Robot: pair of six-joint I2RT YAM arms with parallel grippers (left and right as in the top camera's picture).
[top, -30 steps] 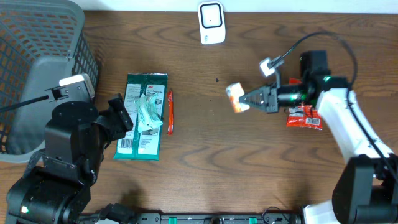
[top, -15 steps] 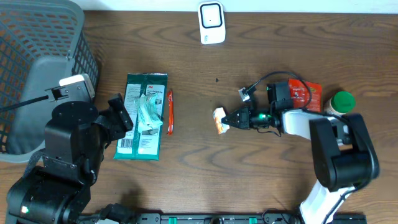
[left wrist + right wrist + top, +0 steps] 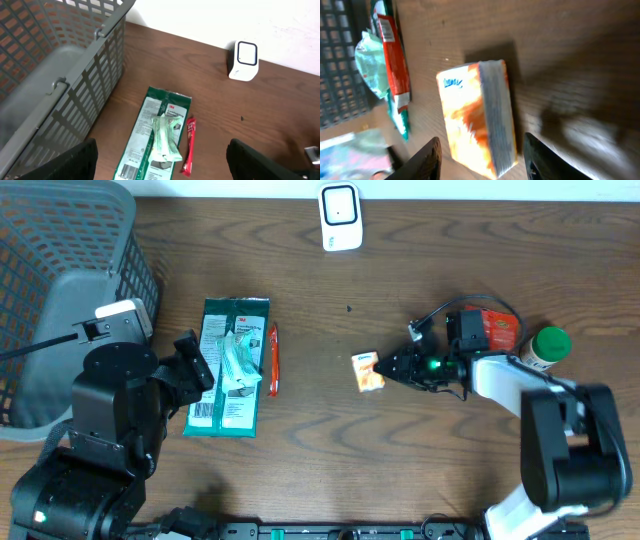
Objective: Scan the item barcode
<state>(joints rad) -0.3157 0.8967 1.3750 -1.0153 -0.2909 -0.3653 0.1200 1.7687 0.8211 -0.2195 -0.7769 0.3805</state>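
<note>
Finds the small orange box (image 3: 368, 371) lying free on the wooden table (image 3: 300, 440), just ahead of the right gripper (image 3: 393, 368) with jaws parted, and the left gripper (image 3: 161, 150) spread wide near the green 3M packet (image 3: 228, 370).

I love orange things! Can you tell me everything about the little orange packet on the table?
It's a small, flat packet, orange and white, with blue writing at one end and a greyish side edge. It lies on the brown wooden table, just in front of the right gripper, whose fingers stand apart, not squeezing it.
</note>
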